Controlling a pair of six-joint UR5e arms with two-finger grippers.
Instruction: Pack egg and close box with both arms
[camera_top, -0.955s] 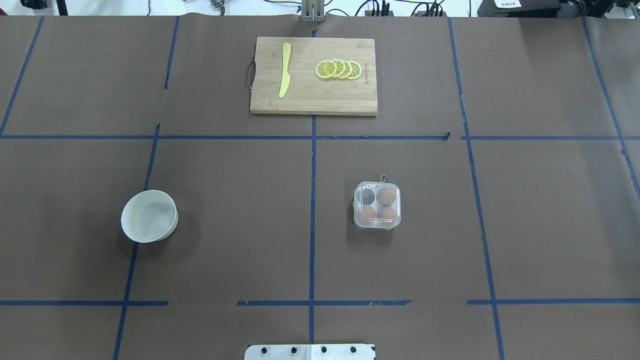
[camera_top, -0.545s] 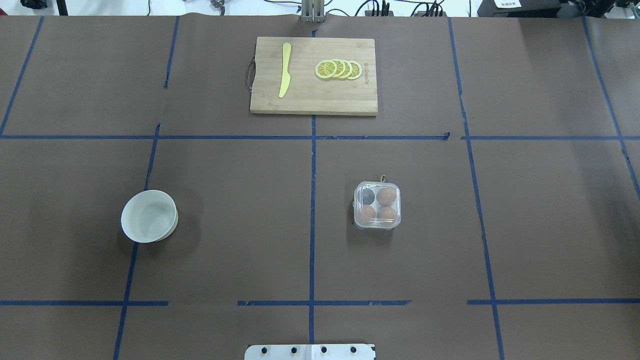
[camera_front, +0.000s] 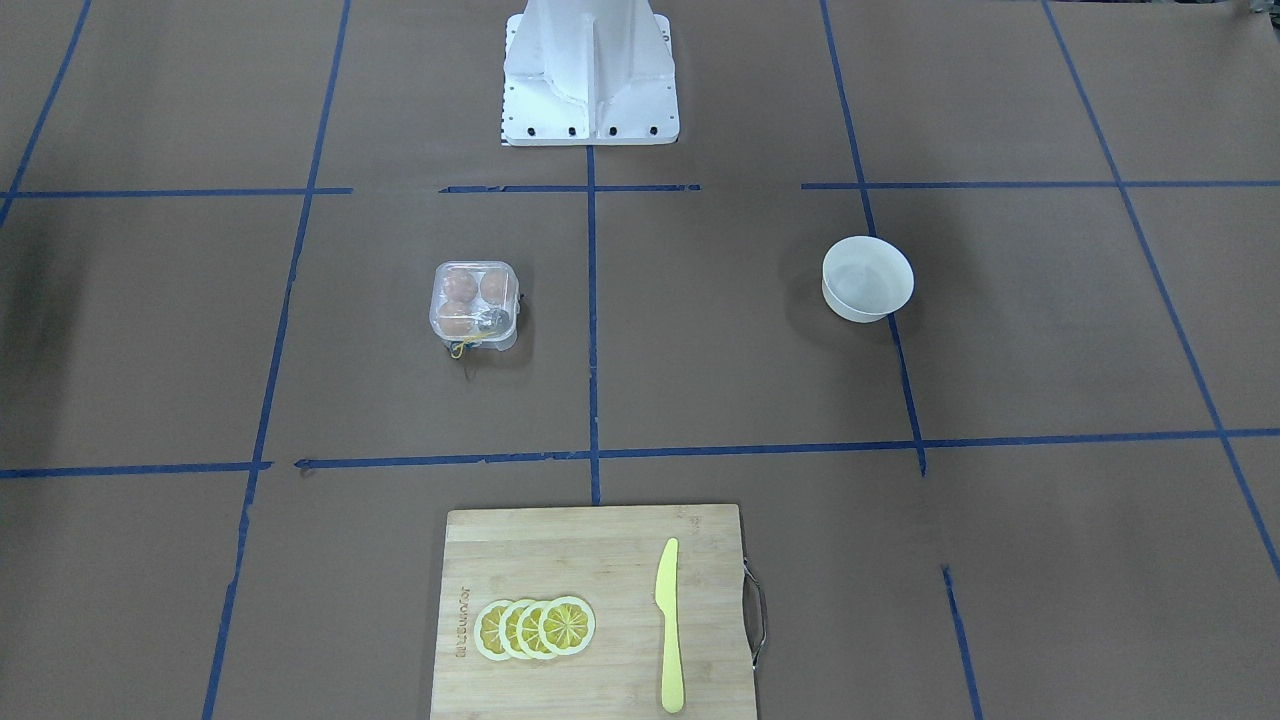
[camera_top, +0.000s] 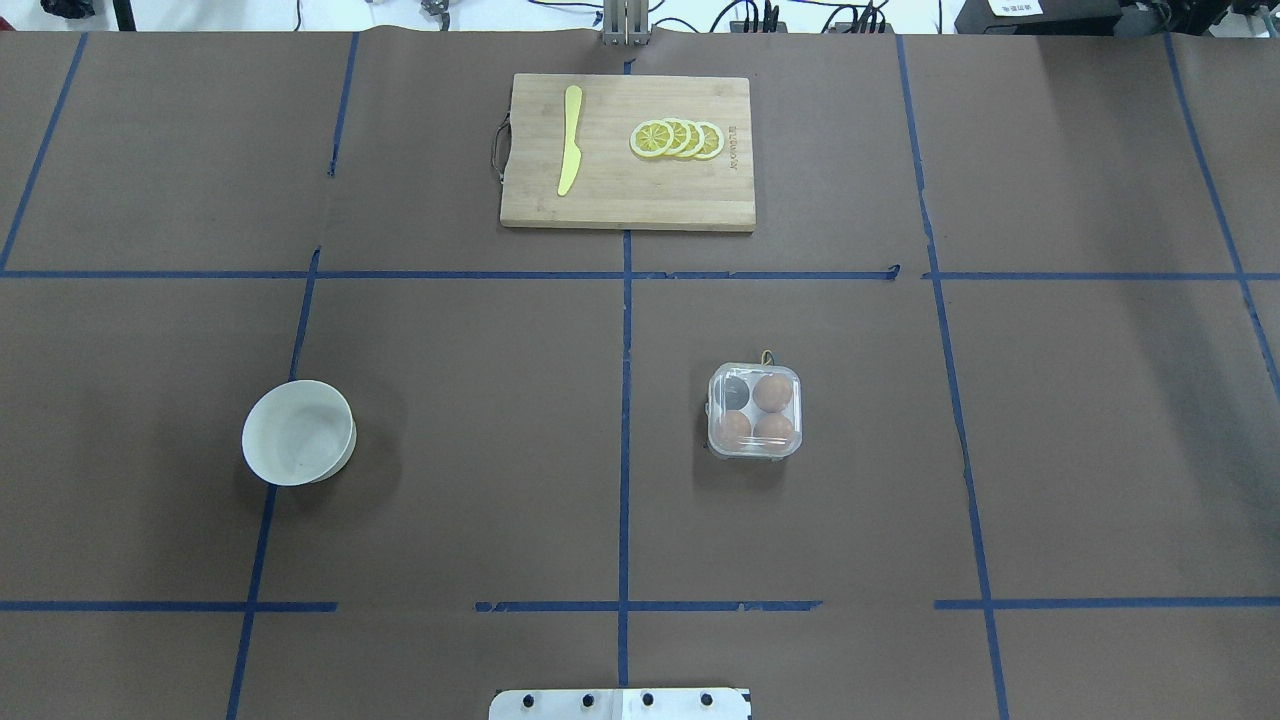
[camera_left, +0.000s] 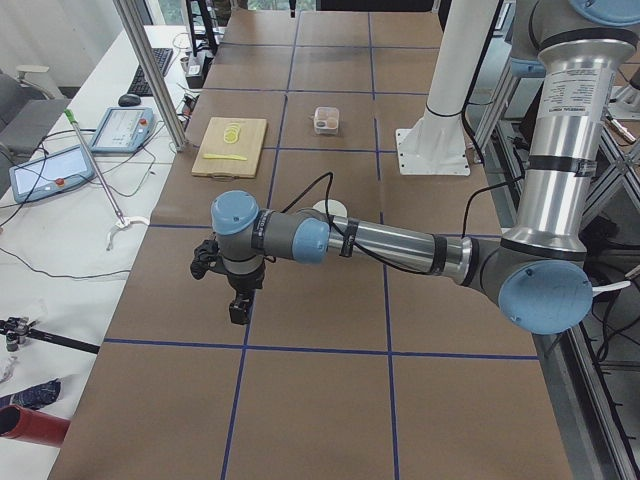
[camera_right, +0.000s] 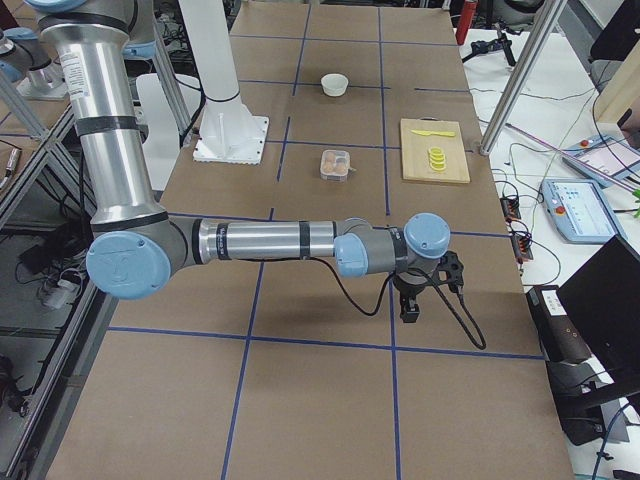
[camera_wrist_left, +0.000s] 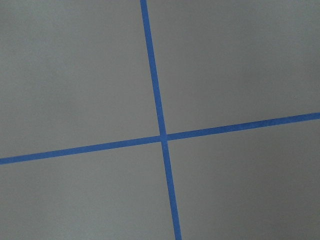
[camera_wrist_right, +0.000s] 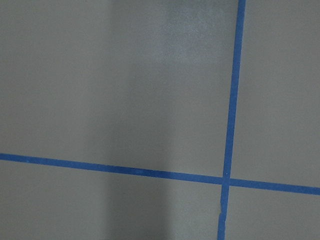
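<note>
The box (camera_top: 754, 411) is a small clear plastic carton right of the table's centre line; it also shows in the front view (camera_front: 475, 305). Three identical brown eggs (camera_top: 772, 393) sit in its cells, and the far-left cell looks dark and empty. The clear lid seems to lie flat over the cells. A bit of yellow string (camera_front: 458, 347) hangs at its far side. My left gripper (camera_left: 238, 305) hangs over the table's left end, far from the box. My right gripper (camera_right: 410, 305) hangs over the right end. I cannot tell whether either is open or shut.
A white bowl (camera_top: 298, 432) stands at the left and looks empty. A wooden cutting board (camera_top: 627, 205) at the far middle holds a yellow knife (camera_top: 570, 140) and lemon slices (camera_top: 677, 139). Both wrist views show only brown paper with blue tape lines (camera_wrist_left: 161, 136).
</note>
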